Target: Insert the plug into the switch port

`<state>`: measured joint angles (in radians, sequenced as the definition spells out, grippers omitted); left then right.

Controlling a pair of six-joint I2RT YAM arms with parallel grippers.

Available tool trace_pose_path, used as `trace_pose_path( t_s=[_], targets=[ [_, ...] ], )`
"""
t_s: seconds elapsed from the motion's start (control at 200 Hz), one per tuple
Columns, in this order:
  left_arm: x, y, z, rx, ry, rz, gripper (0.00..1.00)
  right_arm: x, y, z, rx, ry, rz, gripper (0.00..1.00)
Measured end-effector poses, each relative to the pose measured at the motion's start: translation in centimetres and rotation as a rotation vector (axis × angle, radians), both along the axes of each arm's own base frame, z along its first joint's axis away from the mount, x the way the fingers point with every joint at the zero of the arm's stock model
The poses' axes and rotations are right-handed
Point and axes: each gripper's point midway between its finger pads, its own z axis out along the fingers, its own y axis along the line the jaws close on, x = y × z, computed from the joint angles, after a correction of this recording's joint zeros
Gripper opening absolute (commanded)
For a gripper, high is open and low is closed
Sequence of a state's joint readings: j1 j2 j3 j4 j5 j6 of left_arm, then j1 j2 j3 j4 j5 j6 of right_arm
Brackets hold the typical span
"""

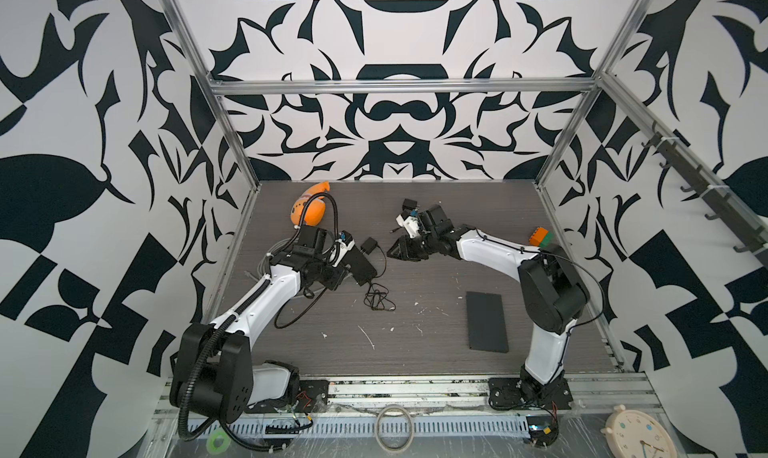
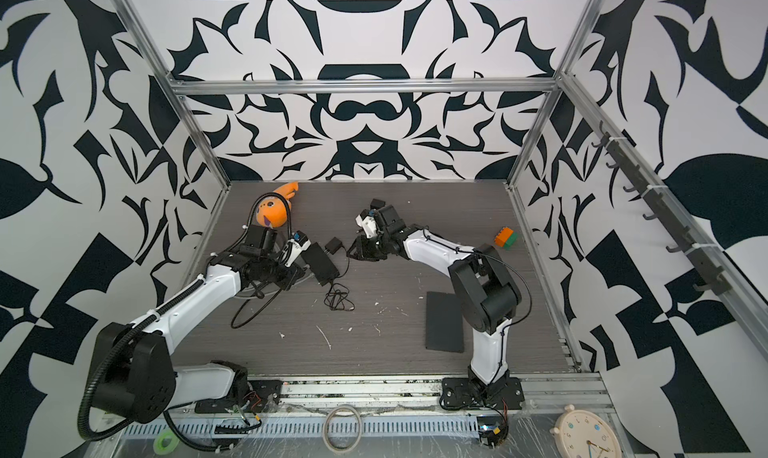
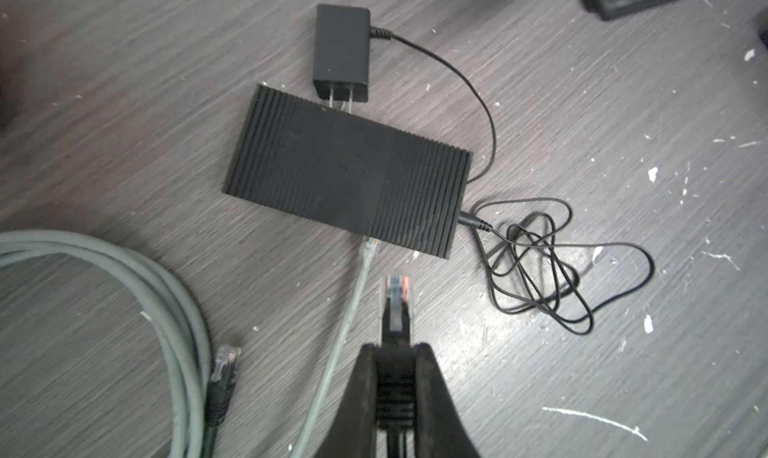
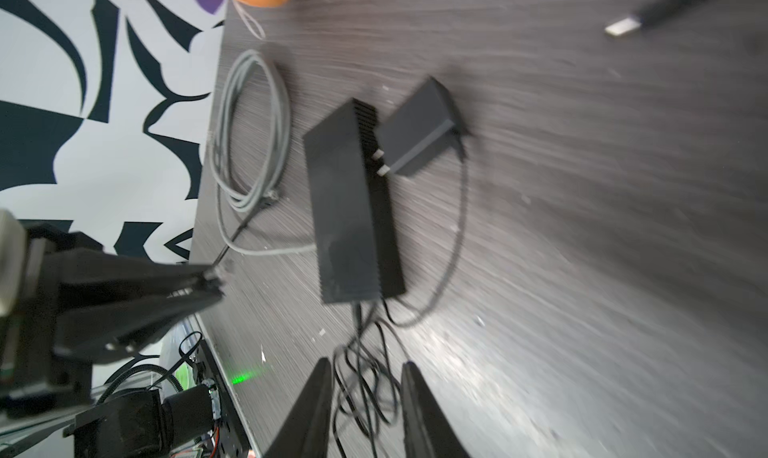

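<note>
The left end effector [image 3: 394, 348], reaching low, clamps the plug [image 3: 397, 294] just short of the switch [image 3: 349, 169]. The right end effector [image 4: 365, 368] hovers empty, its jaws apart, above the table [image 4: 582, 227].

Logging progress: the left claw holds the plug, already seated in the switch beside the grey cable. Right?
Not seated. The left wrist view shows the plug in the left claw sitting short of the switch, with bare table between them. It is held, and the grey cable is beside it, in a port.
</note>
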<state>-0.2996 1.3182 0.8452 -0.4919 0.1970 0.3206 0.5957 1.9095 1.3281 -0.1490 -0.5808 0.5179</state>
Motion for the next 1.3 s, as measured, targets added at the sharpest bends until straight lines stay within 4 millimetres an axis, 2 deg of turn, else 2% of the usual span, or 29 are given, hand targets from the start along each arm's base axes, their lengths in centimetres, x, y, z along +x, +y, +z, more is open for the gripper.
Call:
trace_pose_path(
  t_s=[0.17, 0.305, 0.42, 0.75, 0.91, 1.065, 1.3],
  targets=[
    [-0.4, -0.3, -2.7, 0.010, 0.060, -0.027, 0.05, 0.5, 2.8, -1.2, 0.013, -0.024, 0.040, 0.33],
    [-1.6, 0.0, -5.3, 0.026, 0.109, -0.033, 0.05, 0.3, 3.4, -3.1, -0.005, -0.009, 0.045, 0.33],
    [-2.0, -0.1, -6.3, 0.031, 0.120, -0.042, 0.04, 0.4, 3.6, -4.3, -0.018, -0.003, 0.042, 0.34],
    [0.2, -0.8, -7.5, 0.035, 0.060, -0.036, 0.03, 2.4, 4.7, -5.6, -0.026, -0.026, 0.035, 0.36],
    [0.8, -0.9, -8.0, 0.038, 0.049, -0.027, 0.03, 2.3, 5.0, -6.6, -0.029, -0.016, 0.057, 0.38],
    [1.5, -1.3, -7.6, 0.022, 0.018, -0.022, 0.03, 2.1, 5.4, -7.8, -0.032, 0.000, 0.101, 0.39],
    [1.5, -1.7, -7.2, 0.007, 0.000, -0.028, 0.03, 1.6, 5.7, -7.6, -0.031, -0.010, 0.165, 0.39]
  ],
)
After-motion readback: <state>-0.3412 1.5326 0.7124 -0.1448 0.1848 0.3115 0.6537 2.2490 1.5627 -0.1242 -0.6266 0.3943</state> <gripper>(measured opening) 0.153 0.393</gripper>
